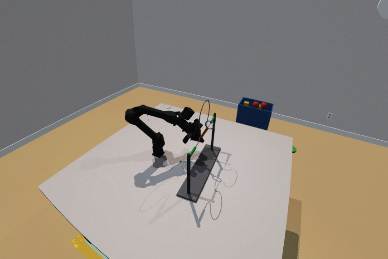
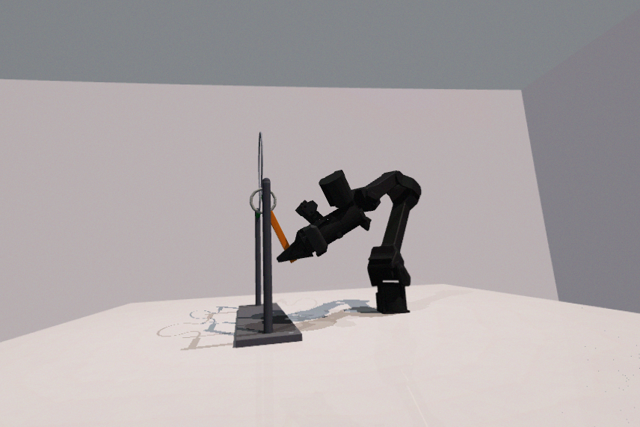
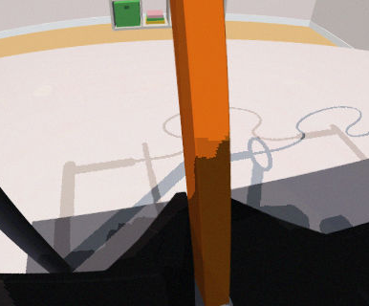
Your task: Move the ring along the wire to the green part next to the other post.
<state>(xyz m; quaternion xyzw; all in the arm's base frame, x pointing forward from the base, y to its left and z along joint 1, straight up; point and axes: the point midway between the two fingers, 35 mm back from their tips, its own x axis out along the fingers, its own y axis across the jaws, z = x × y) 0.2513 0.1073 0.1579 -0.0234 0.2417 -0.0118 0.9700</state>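
Note:
The grey ring (image 1: 205,124) (image 2: 251,200) stands roughly upright around the wire, at the inner end of the green part (image 1: 213,119) beside the far post (image 1: 213,134) in the top view. Whether the ring touches the wire is too small to tell. Its orange handle (image 1: 204,133) (image 2: 280,229) (image 3: 205,96) slants down toward the arm. My gripper (image 1: 201,139) (image 2: 289,255) (image 3: 193,200) is shut on the handle's lower part. The thin grey wire (image 1: 209,108) (image 2: 259,164) rises in a tall loop, then drops close by the gripper toward the other green part (image 1: 192,151). The ring is out of the wrist view.
The near post (image 1: 188,174) in the top camera stands on the dark base plate (image 1: 200,174) (image 2: 281,338), which lies below the gripper. In the wrist view a dark bar (image 3: 14,220) crosses the lower left. A blue bin (image 1: 253,117) stands beyond the table.

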